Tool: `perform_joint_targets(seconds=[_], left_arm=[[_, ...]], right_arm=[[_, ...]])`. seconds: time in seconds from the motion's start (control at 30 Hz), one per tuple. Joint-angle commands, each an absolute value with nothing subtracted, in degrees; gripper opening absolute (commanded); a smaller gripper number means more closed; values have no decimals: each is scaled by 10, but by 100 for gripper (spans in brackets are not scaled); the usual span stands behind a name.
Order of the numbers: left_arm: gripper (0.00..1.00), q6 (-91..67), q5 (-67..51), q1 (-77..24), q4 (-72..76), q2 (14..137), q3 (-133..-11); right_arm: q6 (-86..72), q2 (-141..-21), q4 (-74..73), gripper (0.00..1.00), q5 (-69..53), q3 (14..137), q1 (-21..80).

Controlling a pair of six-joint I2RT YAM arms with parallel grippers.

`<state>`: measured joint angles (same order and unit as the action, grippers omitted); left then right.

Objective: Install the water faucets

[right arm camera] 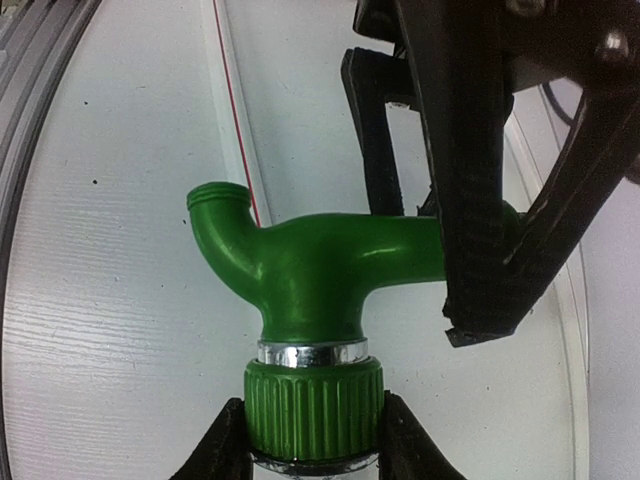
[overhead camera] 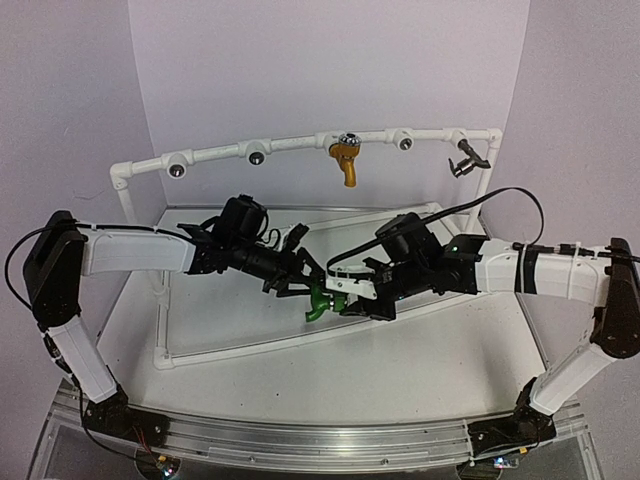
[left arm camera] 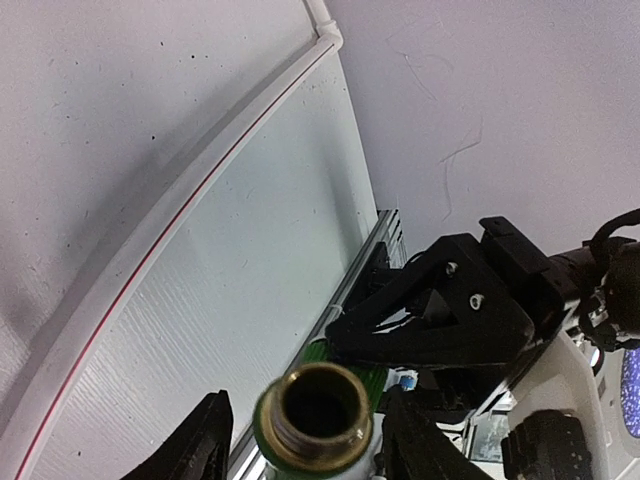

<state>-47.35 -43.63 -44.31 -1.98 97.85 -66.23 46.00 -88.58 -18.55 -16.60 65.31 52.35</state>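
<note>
**Top external**
- Green faucet (overhead camera: 318,303) – low over the table (overhead camera: 420,370), caught between my two grippers, well short of the pipe frame (overhead camera: 215,156).
- Left gripper (overhead camera: 305,280) meets it from the left, right gripper (overhead camera: 345,298) from the right.
- Mustard-yellow faucet (overhead camera: 346,163) hangs from the frame's top bar. Dark faucet (overhead camera: 466,158) sits at the bar's right end.
- Three sockets (overhead camera: 257,157) on the bar show no faucet.

**Left wrist**
- Brass threaded end (left arm camera: 318,410) faces the lens between my left fingers (left arm camera: 205,445).
- One finger lies right against it, while the other seems a sliver off. I cannot tell whether this hand is pressing yet.

**Right wrist**
- My right fingers (right arm camera: 222,445) are clamped on both sides of the ribbed collar (right arm camera: 313,405), so this hand grips the faucet firmly.
- Spout (right arm camera: 215,200) curls up and to the left.
- The left hand's fingers (right arm camera: 475,200) straddle the far end of the body.

**Hazards, as I judge them**
- Letting go with the right hand before the left has a firm hold – the faucet would fall to the table.
- An off-centre left pinch on the round brass could twist the piece or squirt it out.
- Two hands pulling on one small part could skew it, and the thread might then enter a socket crooked
</note>
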Motion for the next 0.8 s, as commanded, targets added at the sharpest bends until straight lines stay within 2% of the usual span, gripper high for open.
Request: perform_joint_targets(seconds=[0.0,0.1,0.17,0.2,0.27,0.3,0.37,0.47,0.6,0.77], left_arm=[[42,-478,-416,-442,-3,982,-700],[21,-476,-400,-442,-2,986,-714],[2,-475,-388,-442,-3,986,-719],[1,-474,-374,-442,-3,980,-717],[0,-471,-341,-442,5,956,-706],[0,-471,-322,-442,20,939,-695],[0,-479,-290,-442,59,906,-668],[0,-511,-272,-442,147,861,-622],[0,-575,-293,-442,297,851,-584],[0,-618,-294,-448,440,859,-546]], right_arm=[[477,-862,-189,0,-161,683,536],[476,-859,-191,0,-144,680,541],[436,-859,-176,2,-123,676,541],[405,-861,-158,20,-99,672,540],[303,-858,-115,63,-57,654,538],[241,-849,-78,73,-38,634,534],[95,-820,3,84,-18,593,524],[-123,-783,153,97,-108,530,522],[-310,-804,322,98,-175,503,522],[-425,-842,469,98,-194,496,524]])
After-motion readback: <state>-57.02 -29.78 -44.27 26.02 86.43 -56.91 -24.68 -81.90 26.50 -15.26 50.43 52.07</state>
